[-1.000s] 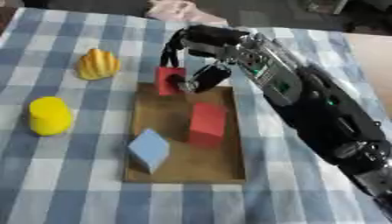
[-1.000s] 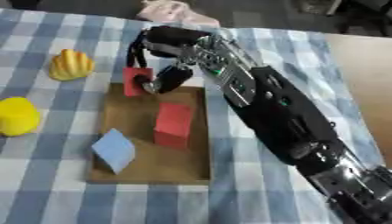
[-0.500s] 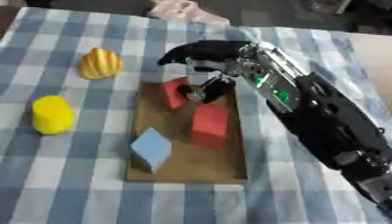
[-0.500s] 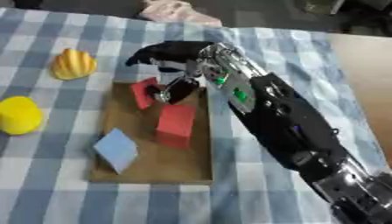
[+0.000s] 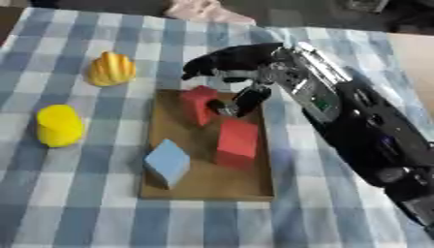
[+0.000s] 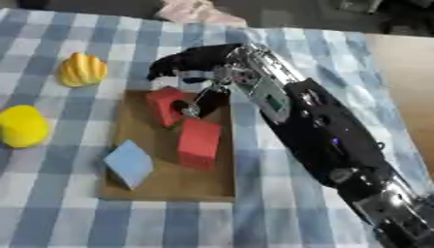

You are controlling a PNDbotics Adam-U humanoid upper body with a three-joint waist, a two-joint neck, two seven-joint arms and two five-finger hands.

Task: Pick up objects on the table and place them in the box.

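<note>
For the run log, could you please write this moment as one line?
right hand: open above box | small red block: in box, released | in box: tall red block, blue block | on cloth: yellow cylinder, yellow ridged piece

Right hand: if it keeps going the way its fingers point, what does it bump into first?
Probably the small red block; the right hand points left above the box, though height is unclear.

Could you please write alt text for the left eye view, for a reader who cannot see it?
The robot's right hand hangs open over a small red block lying in a flat brown box on a blue checked cloth. The box also holds a taller red block and a light blue block; two yellow objects sit to its left.
</note>
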